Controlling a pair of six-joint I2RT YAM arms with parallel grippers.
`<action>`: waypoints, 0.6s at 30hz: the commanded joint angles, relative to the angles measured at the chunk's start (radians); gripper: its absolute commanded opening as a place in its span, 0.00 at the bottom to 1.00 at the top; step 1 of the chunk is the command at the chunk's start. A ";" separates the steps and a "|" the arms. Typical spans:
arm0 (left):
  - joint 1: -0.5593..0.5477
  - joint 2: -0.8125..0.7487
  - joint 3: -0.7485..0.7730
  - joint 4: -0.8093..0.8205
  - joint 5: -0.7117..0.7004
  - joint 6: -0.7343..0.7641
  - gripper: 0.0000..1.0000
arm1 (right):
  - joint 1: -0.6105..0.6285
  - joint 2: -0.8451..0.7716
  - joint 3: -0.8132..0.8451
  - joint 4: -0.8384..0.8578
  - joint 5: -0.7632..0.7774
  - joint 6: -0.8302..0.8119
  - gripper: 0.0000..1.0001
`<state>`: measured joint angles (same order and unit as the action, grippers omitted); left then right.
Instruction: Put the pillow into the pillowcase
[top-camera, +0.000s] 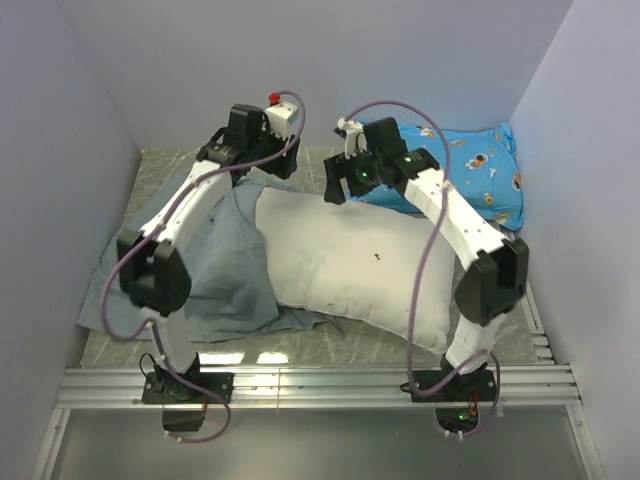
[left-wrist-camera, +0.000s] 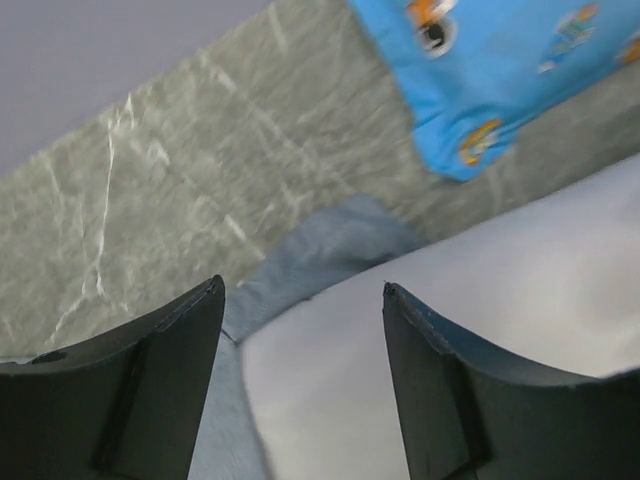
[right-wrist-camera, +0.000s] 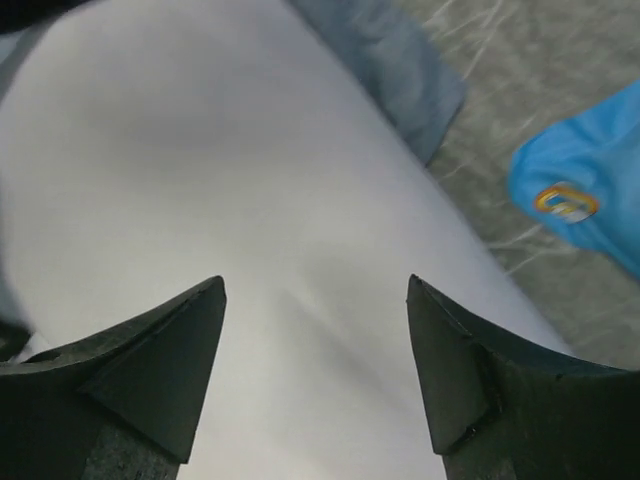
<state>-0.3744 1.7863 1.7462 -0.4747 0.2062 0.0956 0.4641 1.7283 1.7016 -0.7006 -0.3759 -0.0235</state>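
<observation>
The white pillow (top-camera: 350, 260) lies across the middle of the table, its left end on the grey-blue pillowcase (top-camera: 215, 270), which is spread flat on the left. My left gripper (top-camera: 262, 160) is open and empty above the pillow's far left corner; its view shows the pillow (left-wrist-camera: 480, 300) and a pillowcase corner (left-wrist-camera: 330, 250) between the fingers. My right gripper (top-camera: 345, 180) is open and empty just above the pillow's far edge; the pillow (right-wrist-camera: 250, 200) fills its view, with pillowcase fabric (right-wrist-camera: 400, 70) beyond.
A bright blue cartoon-print cushion (top-camera: 470, 175) lies at the back right, also seen in the left wrist view (left-wrist-camera: 500, 70) and the right wrist view (right-wrist-camera: 590, 190). Grey walls close in the back and sides. A metal rail (top-camera: 320, 385) runs along the near edge.
</observation>
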 joint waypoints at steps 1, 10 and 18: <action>0.045 0.113 0.171 -0.113 -0.059 0.027 0.70 | 0.008 0.166 0.127 -0.019 0.083 -0.001 0.87; 0.094 0.239 0.188 -0.291 0.128 0.092 0.72 | 0.064 0.278 0.150 -0.129 -0.141 -0.078 0.93; 0.089 0.278 0.138 -0.309 0.246 0.043 0.38 | 0.097 0.174 -0.037 -0.005 -0.185 -0.124 0.38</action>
<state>-0.2806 2.0472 1.8938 -0.7746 0.3668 0.1532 0.5289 1.9594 1.7206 -0.6979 -0.4976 -0.1143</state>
